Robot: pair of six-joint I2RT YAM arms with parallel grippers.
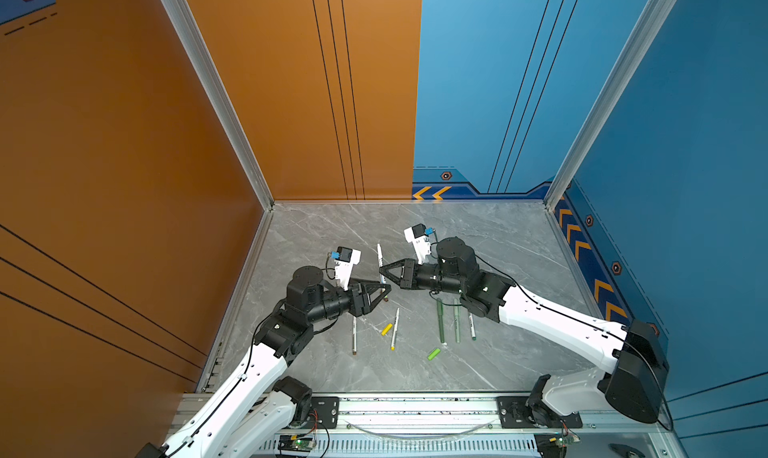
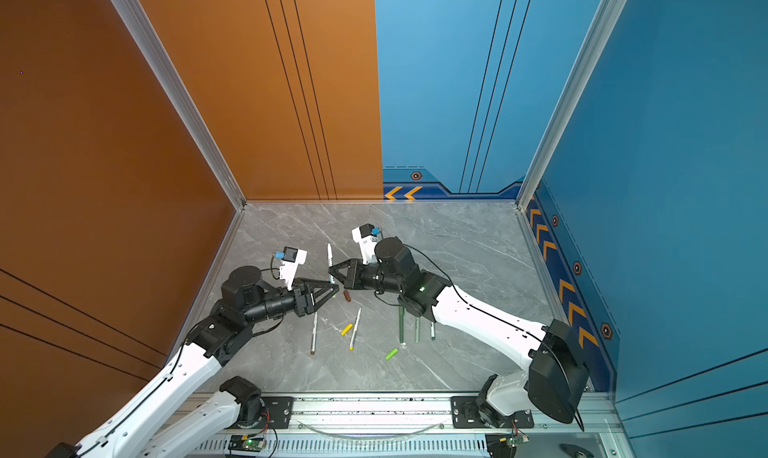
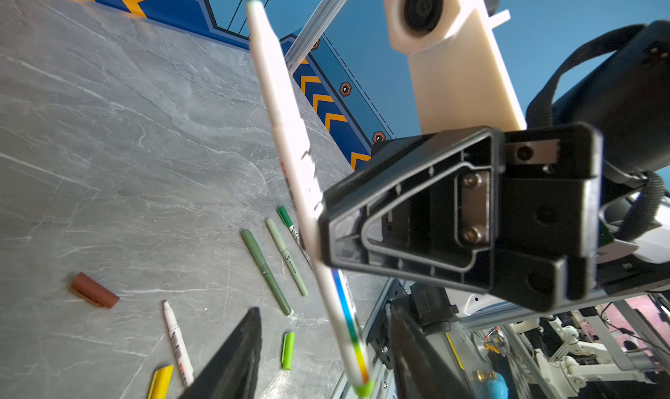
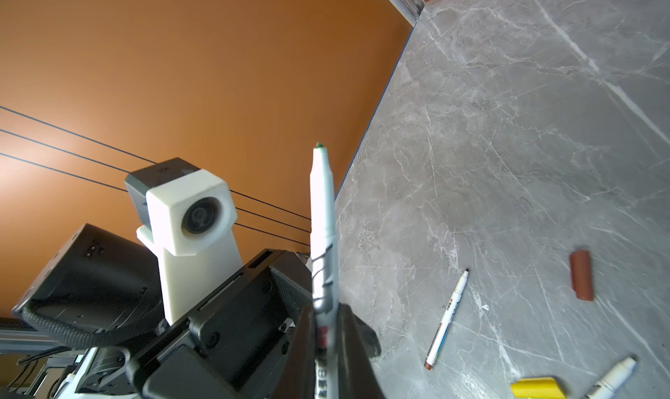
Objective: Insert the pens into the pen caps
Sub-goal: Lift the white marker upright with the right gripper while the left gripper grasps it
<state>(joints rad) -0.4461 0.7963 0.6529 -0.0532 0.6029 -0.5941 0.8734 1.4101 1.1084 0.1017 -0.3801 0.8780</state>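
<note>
My right gripper (image 1: 381,272) (image 4: 324,317) is shut on a white pen (image 1: 379,255) (image 4: 322,212), held up off the table with its green tip upward. The pen's lime end (image 3: 363,388) hangs between the jaws of my left gripper (image 1: 387,290) (image 3: 324,312), which stand apart on either side and clear of it. A brown cap (image 2: 347,296) (image 3: 94,290) lies just below the two grippers. A yellow cap (image 1: 387,329) and a lime cap (image 1: 434,354) lie nearer the front.
On the grey table (image 1: 498,243) lie a brown-ended white pen (image 1: 354,335), a yellow-ended white pen (image 1: 395,329), an olive pen (image 1: 440,320), a sage pen (image 1: 456,320) and a green-ended white pen (image 1: 472,326), partly under the right arm. Walls stand left, back and right.
</note>
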